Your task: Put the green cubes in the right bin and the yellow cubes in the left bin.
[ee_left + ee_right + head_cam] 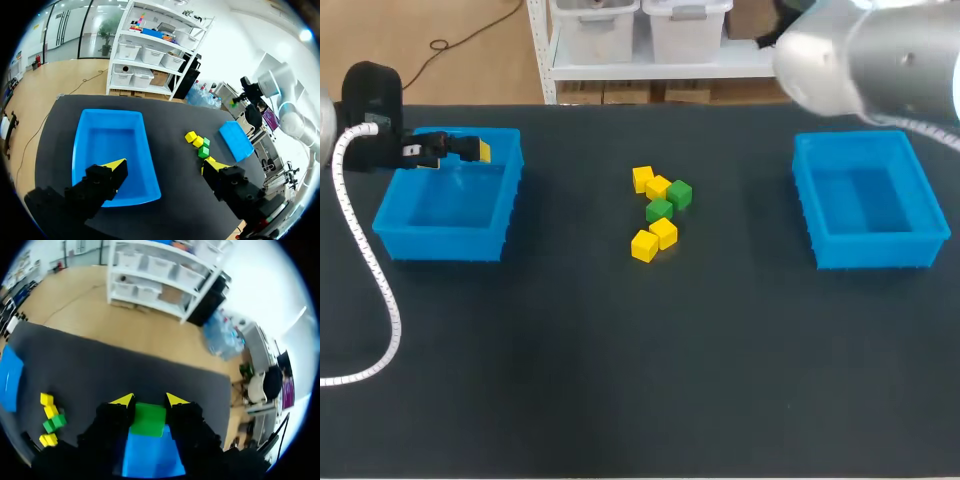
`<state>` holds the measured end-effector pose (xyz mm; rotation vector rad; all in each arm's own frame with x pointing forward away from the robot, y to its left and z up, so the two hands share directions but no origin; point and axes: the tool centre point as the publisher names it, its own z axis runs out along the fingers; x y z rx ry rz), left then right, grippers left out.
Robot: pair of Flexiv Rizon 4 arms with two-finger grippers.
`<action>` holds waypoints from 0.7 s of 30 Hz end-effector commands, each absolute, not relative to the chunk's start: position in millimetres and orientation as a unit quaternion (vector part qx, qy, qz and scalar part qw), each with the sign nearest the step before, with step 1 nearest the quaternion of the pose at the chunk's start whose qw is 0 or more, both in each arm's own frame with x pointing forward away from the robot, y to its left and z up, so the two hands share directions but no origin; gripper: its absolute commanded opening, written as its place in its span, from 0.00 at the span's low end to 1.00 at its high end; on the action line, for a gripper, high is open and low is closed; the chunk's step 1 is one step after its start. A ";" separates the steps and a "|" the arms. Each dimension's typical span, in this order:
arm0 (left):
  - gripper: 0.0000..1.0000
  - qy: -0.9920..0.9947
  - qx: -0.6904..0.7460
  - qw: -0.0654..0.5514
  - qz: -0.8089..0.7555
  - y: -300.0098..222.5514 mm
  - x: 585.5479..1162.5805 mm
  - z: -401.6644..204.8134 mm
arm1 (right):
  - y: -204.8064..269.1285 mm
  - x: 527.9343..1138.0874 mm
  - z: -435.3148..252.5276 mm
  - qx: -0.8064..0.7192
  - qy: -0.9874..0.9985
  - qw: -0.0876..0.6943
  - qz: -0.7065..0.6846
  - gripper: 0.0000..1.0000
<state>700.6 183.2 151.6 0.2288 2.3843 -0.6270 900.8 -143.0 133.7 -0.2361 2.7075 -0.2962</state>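
**Green cube held near the right bin**

My right gripper (150, 401) grips a green cube (148, 420) between its fingers, with the right bin (150, 460) close by. My left gripper (164, 166) hangs spread and empty above the left bin (107, 145). The loose cubes (200, 144) lie to the right of it on the table.

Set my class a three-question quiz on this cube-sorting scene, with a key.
1. How many yellow cubes lie on the table?
2. True or false: the left gripper holds a yellow cube.
3. What is the right gripper shut on? A) a green cube B) a yellow cube C) nothing

Key: 1) four. 2) False: it is open and empty above the left bin. 3) A.
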 end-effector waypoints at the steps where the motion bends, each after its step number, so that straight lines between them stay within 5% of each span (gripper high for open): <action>1: 1.00 0.908 0.088 0.329 -0.242 184.4 700.0 150.2 | -170.9 789.4 146.4 -0.063 0.949 0.289 -0.105 0.00; 11: 1.00 0.908 0.088 0.329 -0.242 184.4 700.0 150.2 | -198.7 731.0 115.4 0.016 0.968 0.230 -0.103 0.00; 21: 1.00 0.908 0.088 0.329 -0.242 184.4 700.0 150.2 | -196.3 740.2 48.0 0.028 0.982 0.169 -0.084 0.00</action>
